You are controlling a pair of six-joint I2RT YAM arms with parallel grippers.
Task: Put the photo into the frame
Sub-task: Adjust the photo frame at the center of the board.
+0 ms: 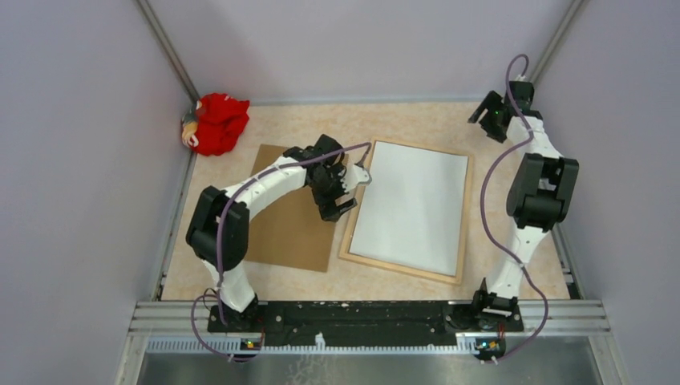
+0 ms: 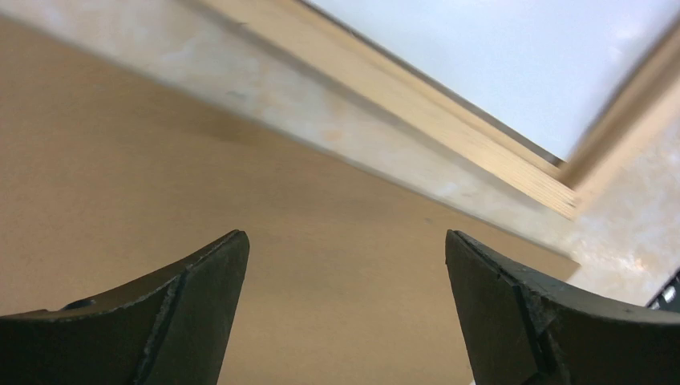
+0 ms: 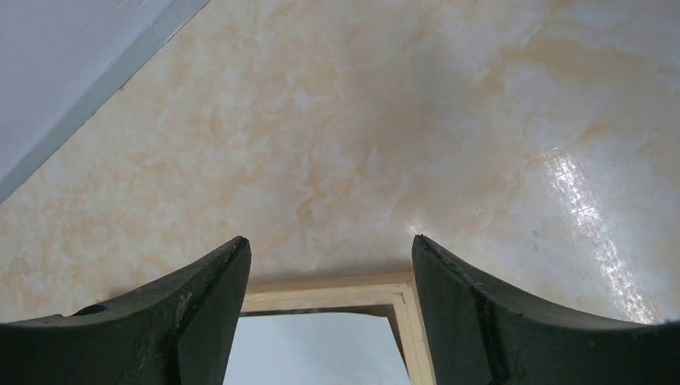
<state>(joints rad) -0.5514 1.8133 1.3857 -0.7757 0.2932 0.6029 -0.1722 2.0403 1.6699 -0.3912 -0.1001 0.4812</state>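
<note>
Photo (image 1: pixel 413 204) looks seated in frame (image 1: pixel 401 269); L gripper (image 2: pixel 345 237) wide over backing board (image 1: pixel 289 233), R gripper (image 3: pixel 329 245) open & empty, so nudge any proud edge flat, gently.

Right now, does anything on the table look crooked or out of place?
The frame, photo inside white side up, lies askew to the table edges. A crumpled red bundle sits in the far left corner.

Marbled beige table (image 1: pixel 417 120), wood frame (image 1: pixel 464 216), brown board (image 1: pixel 289 233), red cloth (image 1: pixel 218 122) in corner
</note>
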